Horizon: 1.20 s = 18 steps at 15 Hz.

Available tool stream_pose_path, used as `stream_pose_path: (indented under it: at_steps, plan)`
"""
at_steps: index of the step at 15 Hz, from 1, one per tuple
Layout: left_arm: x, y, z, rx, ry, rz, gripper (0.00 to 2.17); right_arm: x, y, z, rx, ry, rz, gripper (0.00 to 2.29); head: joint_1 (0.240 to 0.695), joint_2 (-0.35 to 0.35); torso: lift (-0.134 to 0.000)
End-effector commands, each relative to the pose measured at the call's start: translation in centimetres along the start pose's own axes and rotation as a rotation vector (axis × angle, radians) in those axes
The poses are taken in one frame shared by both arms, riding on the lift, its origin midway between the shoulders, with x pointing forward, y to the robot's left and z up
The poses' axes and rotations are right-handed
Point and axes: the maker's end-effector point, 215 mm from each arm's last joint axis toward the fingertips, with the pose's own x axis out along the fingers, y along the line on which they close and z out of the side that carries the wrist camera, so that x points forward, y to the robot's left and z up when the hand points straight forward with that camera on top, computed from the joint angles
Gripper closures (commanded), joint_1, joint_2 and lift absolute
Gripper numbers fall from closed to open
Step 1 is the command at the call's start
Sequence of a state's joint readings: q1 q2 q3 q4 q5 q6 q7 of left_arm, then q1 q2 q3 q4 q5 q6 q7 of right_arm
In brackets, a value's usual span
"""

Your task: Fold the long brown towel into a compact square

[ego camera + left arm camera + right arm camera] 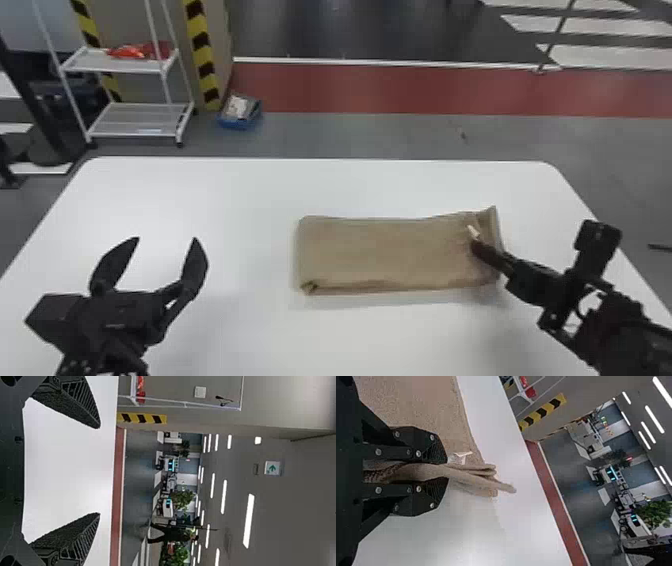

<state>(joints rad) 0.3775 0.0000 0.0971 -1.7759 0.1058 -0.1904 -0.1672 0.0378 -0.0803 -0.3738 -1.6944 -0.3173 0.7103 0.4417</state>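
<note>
The brown towel (pixel 380 255) lies on the white desk (pixel 230 200) as a flat, folded oblong, its long sides roughly in line with the desk's far edge. It sits right of the middle, nearer the right edge than the left. A small fold of cloth shows at its near left corner, and its far right corner juts outward. The right gripper (pixel 476 242) is at the towel's right end, beside a small white label (pixel 473 231). In the right wrist view, its jaws are clamped on several layers of the cloth, whose loose edges stick out past the tips. The left gripper (pixel 167 239) is over the left part of the desk, well apart from the towel, its jaws spread wide. On the floor beyond the desk's far left corner stand a white wheeled rack (pixel 140 126) and, beside it, a blue bin (pixel 240 122).
</note>
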Motion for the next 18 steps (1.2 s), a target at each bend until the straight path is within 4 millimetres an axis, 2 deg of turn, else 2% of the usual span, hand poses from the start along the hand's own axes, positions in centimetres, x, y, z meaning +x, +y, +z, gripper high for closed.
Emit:
stream_pose_path:
  at_steps: [1,2,3,5,7,8,9,11,14,15,16,17,18]
  plan:
    - [0.0,0.0,0.0,-0.002,-0.001,0.002,0.09,-1.3,2.2,3.5,0.034,-0.077,0.058,1.77,0.695,-0.072,-0.119]
    - [-0.1,0.0,0.0,-0.002,0.000,0.002,0.09,-1.5,3.6,4.4,0.035,-0.095,0.081,1.77,0.695,-0.073,-0.119]
    - [-0.1,0.0,0.0,-0.002,0.000,0.002,0.09,-1.6,5.9,5.6,0.028,-0.119,0.116,1.77,0.695,-0.072,-0.119]
    - [-0.1,0.1,-0.1,-0.002,0.002,0.004,0.09,-1.0,11.1,6.0,0.016,-0.139,0.189,1.77,0.695,-0.047,-0.119]
    - [-0.1,0.0,-0.1,-0.002,0.002,0.002,0.09,0.5,17.6,3.4,-0.040,-0.087,0.272,1.77,0.695,-0.009,-0.119]
    - [-0.2,0.0,-0.2,-0.002,0.003,0.002,0.09,1.0,20.0,2.5,-0.068,-0.077,0.298,1.77,0.695,0.014,-0.119]
    - [-0.2,0.1,-0.2,-0.001,0.003,0.004,0.09,1.7,22.2,1.6,-0.111,-0.074,0.311,1.77,0.695,0.064,-0.119]
    - [-0.3,0.3,-0.4,-0.001,0.009,0.007,0.09,2.7,25.5,-1.3,-0.171,-0.032,0.329,1.77,0.695,0.114,-0.119]
    - [-0.2,0.4,-0.5,-0.001,0.009,0.009,0.09,4.0,28.5,-6.0,-0.259,0.046,0.334,1.71,0.695,0.199,-0.119]
    - [-0.2,0.4,-0.8,-0.002,0.015,0.008,0.09,4.1,29.3,-7.0,-0.278,0.063,0.345,1.20,0.695,0.214,-0.119]
    - [-0.2,0.4,-0.9,-0.002,0.017,0.008,0.09,4.1,30.1,-8.3,-0.284,0.086,0.363,0.42,0.695,0.231,-0.119]
    - [-0.1,0.4,-1.0,-0.004,0.018,0.007,0.09,3.8,30.9,-8.8,-0.284,0.094,0.395,0.00,0.695,0.243,-0.119]
    - [-0.1,0.4,-1.0,-0.004,0.018,0.006,0.09,3.2,32.1,-8.8,-0.270,0.085,0.451,0.00,0.695,0.270,-0.119]
